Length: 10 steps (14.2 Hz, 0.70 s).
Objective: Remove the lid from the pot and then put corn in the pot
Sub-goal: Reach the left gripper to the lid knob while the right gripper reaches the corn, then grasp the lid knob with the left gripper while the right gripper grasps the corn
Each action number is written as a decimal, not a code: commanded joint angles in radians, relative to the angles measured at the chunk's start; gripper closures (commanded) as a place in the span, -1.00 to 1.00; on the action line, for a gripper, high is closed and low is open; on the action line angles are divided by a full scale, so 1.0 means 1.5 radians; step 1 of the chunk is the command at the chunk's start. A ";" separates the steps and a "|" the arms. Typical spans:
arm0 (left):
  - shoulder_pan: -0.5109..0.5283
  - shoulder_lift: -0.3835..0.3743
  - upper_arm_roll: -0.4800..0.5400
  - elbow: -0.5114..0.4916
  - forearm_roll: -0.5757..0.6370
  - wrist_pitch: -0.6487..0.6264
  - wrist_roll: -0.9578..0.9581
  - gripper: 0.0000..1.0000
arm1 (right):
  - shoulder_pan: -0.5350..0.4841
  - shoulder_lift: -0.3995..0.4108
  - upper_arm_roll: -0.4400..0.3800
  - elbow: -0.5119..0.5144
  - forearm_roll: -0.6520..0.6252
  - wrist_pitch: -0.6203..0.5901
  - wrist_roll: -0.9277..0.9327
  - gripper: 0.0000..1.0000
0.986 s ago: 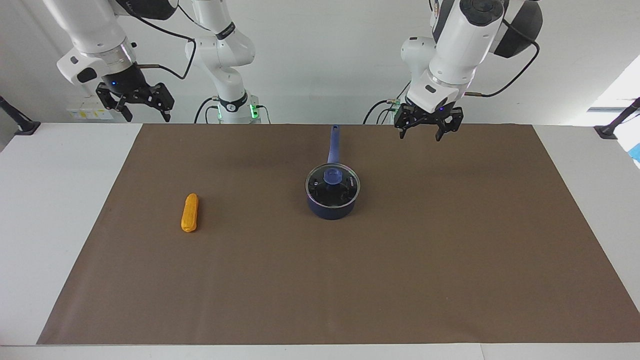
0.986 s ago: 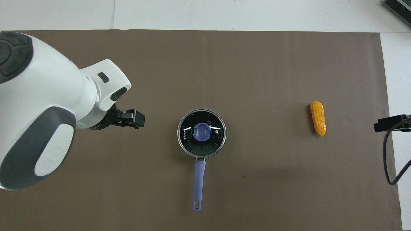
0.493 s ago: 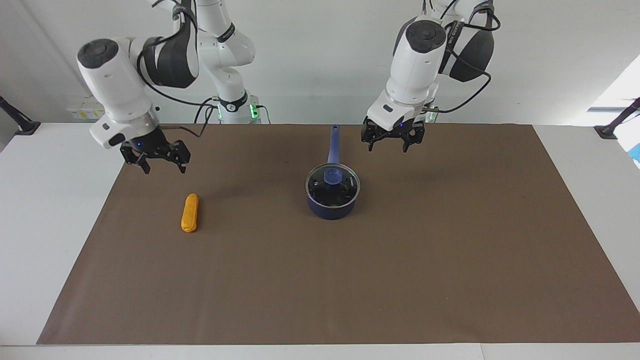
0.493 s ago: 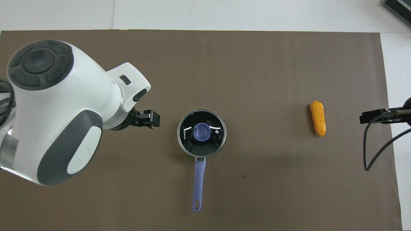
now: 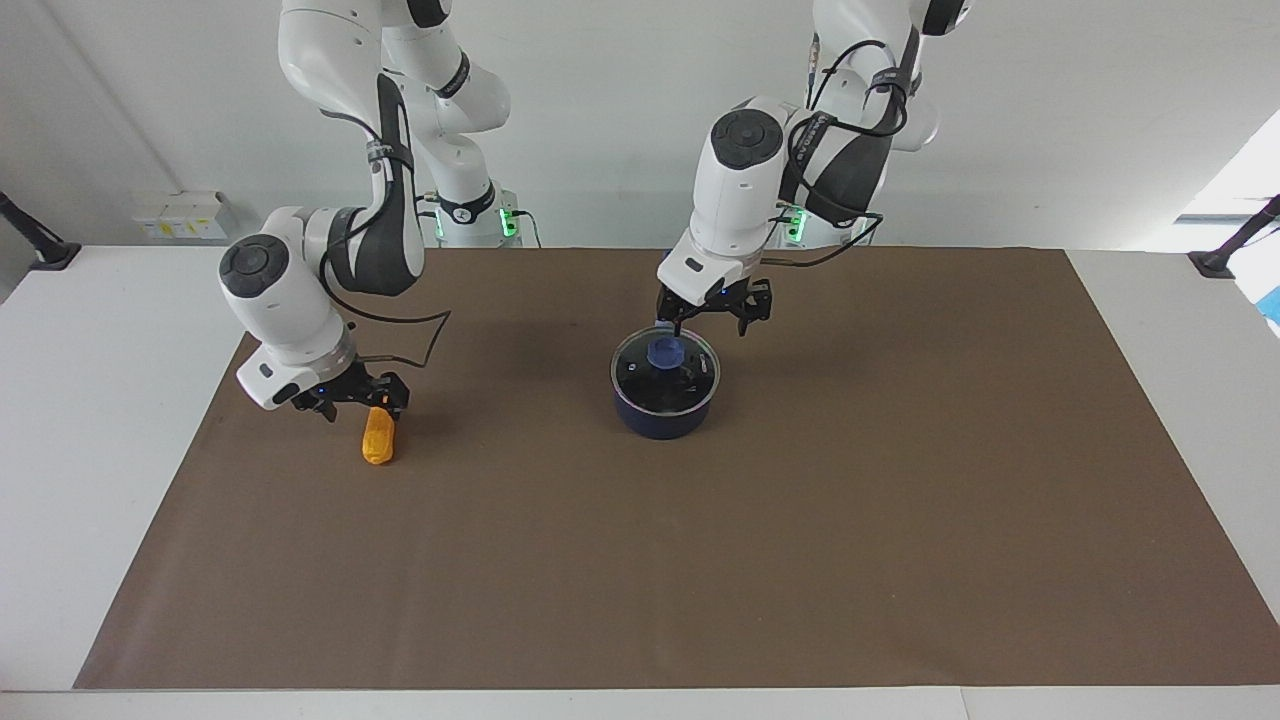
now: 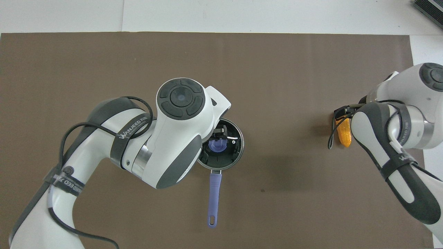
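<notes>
The dark blue pot (image 5: pixel 662 417) stands mid-mat with its glass lid (image 5: pixel 692 376) on it, blue knob (image 5: pixel 665 352) at the centre. Its long handle (image 6: pixel 214 193) points toward the robots. My left gripper (image 5: pixel 705 325) hangs open well above the lid, not touching the knob; in the overhead view the left wrist hides part of the pot (image 6: pixel 238 152) and lid (image 6: pixel 232 141). The orange corn (image 5: pixel 377 441) lies toward the right arm's end. My right gripper (image 5: pixel 362 408) is open and low over the corn's far end; the corn (image 6: pixel 345 135) still rests on the mat.
A brown mat (image 5: pixel 900 500) covers most of the white table (image 5: pixel 100 400). Small white boxes (image 5: pixel 180 214) stand at the table's robot-side edge near the right arm's end. Black stands (image 5: pixel 1225 250) sit at both table ends.
Both arms have come down and forward: the left gripper from beside the pot to over the lid, the right gripper down onto the corn's end. Pot, lid and corn have not moved.
</notes>
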 commanded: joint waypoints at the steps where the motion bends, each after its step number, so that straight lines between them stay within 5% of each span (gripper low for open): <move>1: -0.030 0.019 0.011 -0.006 -0.002 0.040 -0.033 -1.00 | -0.010 0.017 0.002 -0.030 0.017 0.051 -0.055 -1.00; 10: -0.049 0.044 0.012 -0.037 0.001 0.107 -0.034 -1.00 | -0.013 0.049 0.002 -0.030 0.017 0.074 -0.088 -1.00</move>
